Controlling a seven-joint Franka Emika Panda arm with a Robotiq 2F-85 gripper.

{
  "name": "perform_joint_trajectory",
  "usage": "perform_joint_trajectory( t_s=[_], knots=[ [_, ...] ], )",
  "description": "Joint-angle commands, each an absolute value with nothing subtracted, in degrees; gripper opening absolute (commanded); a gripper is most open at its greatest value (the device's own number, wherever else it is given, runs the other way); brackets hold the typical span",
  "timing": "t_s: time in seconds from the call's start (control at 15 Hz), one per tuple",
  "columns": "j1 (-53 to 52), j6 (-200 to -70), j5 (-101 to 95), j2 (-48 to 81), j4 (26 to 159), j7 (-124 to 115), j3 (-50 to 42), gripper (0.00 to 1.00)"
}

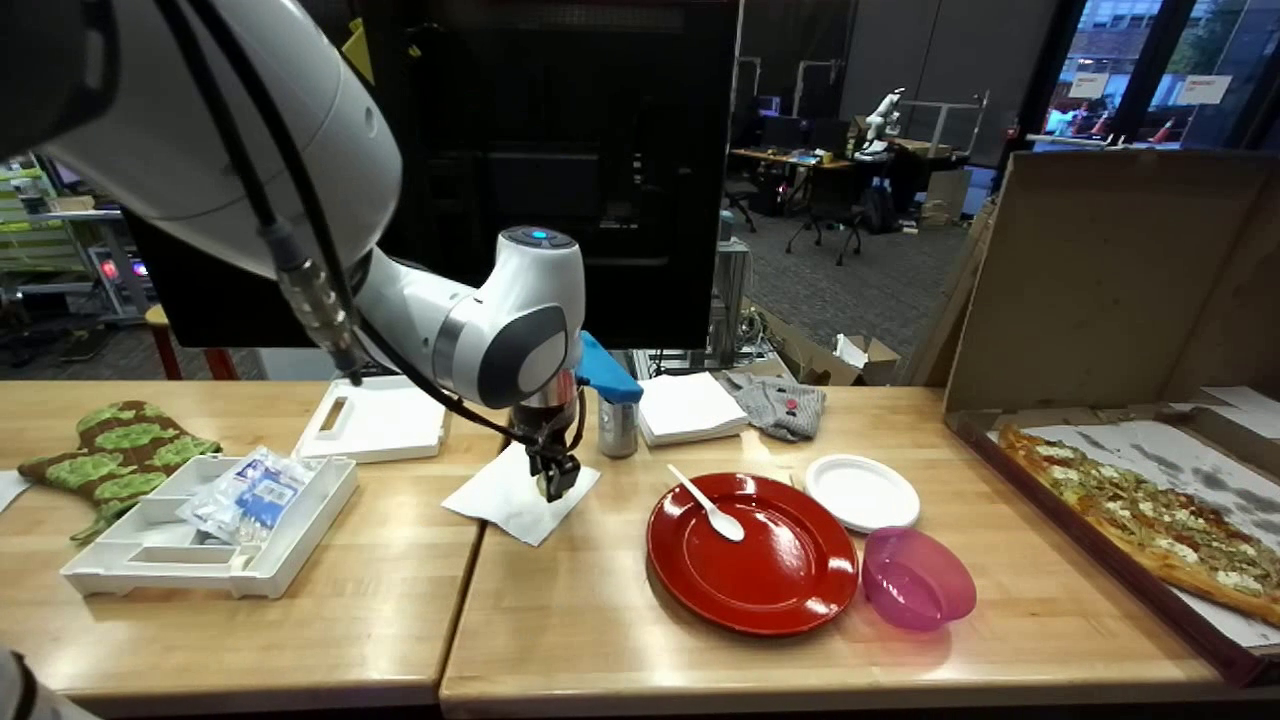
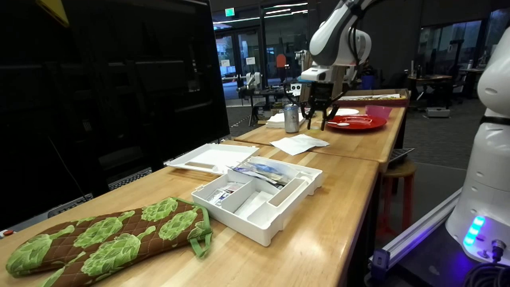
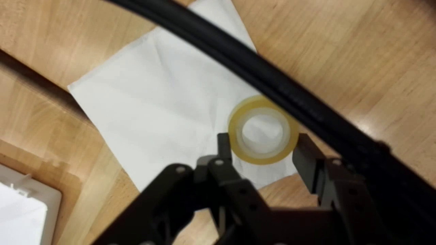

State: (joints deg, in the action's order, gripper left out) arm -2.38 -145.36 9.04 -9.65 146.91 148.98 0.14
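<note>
Gripper (image 3: 263,140) pinching yellow tape roll (image 3: 260,159), held above white napkin (image 3: 160,102).
Wrist vw: roll btwn the 2 fingertips (image 3: 224,144), touching both; ring face to cam, napkin visible thru hole, roll overlapping napkin's R side. Black cable (image 3: 259,73) crosses just over roll's edge. In an exterior view: gripper points down over napkin, roll mostly hidden by fingers, only yellowish bit showing. Silver can (image 1: 618,432) just R & farther back; red plate (image 1: 770,580) w/ white spoon (image 1: 722,522) on it well R, nearer; white case (image 1: 170,580) w/ plastic packets (image 1: 250,505) well L. Also in an exterior view: fingers down, pale roll low btwn tips, small & hard to read; can just L of gripper, napkin nearer, oven mitt (image 2: 115,235) nearest, at L.
</note>
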Motion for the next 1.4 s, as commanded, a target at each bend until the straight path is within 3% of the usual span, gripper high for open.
perform_joint_trajectory(
  t_s=[0.0,1.33],
  knots=[
    [-3.3,-146.3,9.3,-15.8,151.1,149.0,-1.8,0.23],
    [3.0,-136.8,16.0,-10.2,133.3,139.5,-14.9,0.23]
  ],
)
